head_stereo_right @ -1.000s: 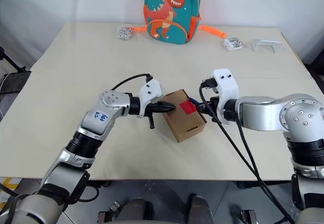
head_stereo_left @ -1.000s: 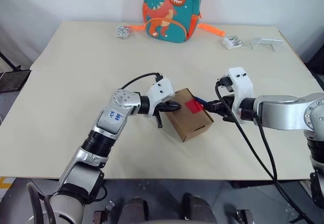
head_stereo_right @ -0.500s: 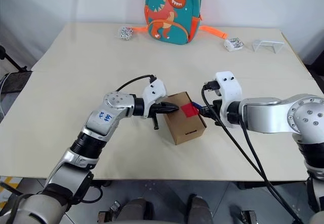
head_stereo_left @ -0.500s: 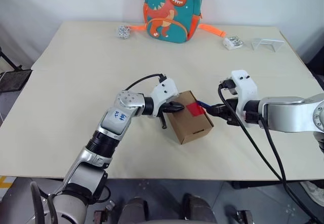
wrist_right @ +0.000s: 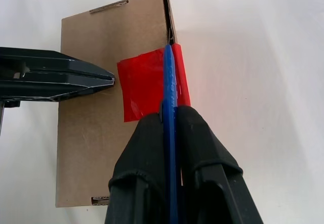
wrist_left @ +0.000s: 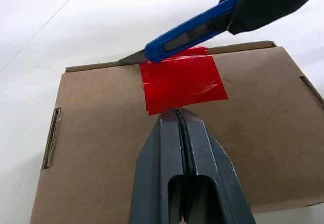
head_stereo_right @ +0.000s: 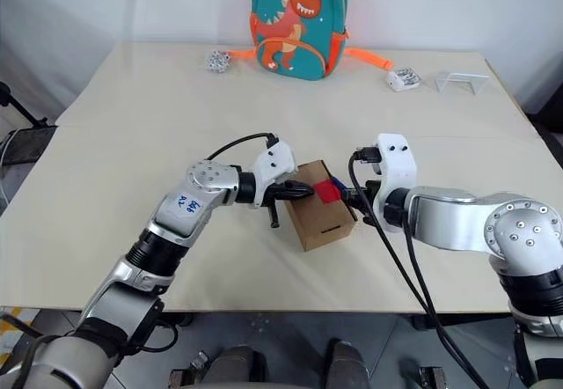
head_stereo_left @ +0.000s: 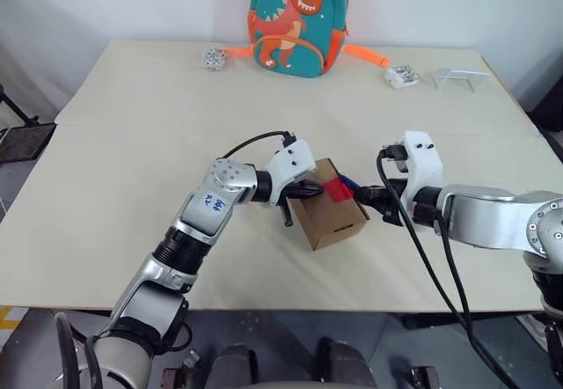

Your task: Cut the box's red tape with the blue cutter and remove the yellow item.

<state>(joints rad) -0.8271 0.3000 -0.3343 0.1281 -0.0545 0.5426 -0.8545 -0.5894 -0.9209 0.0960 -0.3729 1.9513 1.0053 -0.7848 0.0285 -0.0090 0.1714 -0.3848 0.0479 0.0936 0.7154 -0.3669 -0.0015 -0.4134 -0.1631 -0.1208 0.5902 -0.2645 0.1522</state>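
In the left wrist view, the box [wrist_left: 172,148] is being pressed on its top face by the left gripper [wrist_left: 177,113], whose two black fingers are being kept tight together with nothing between them, their tips resting at the near edge of the red tape [wrist_left: 183,84]. The blue cutter [wrist_left: 188,31] is being held across the far edge of that tape, at the box's seam, with its grey blade tip showing just past the tape's corner. In the right wrist view, the cutter [wrist_right: 169,107] is being clamped between the fingers of the right gripper [wrist_right: 170,115] and is being laid along the tape [wrist_right: 144,84] close to the box's edge. In the head views, the box [head_stereo_left: 330,217] is being kept on the table [head_stereo_left: 132,143], near the middle of its front edge, between the two grippers, with the left gripper [head_stereo_left: 310,188] on one side and the right gripper [head_stereo_left: 369,197] on the other. A teal dinosaur backpack [head_stereo_left: 299,19] is being left at the middle of the table's far edge, with small objects [head_stereo_left: 402,76] near the far right corner.
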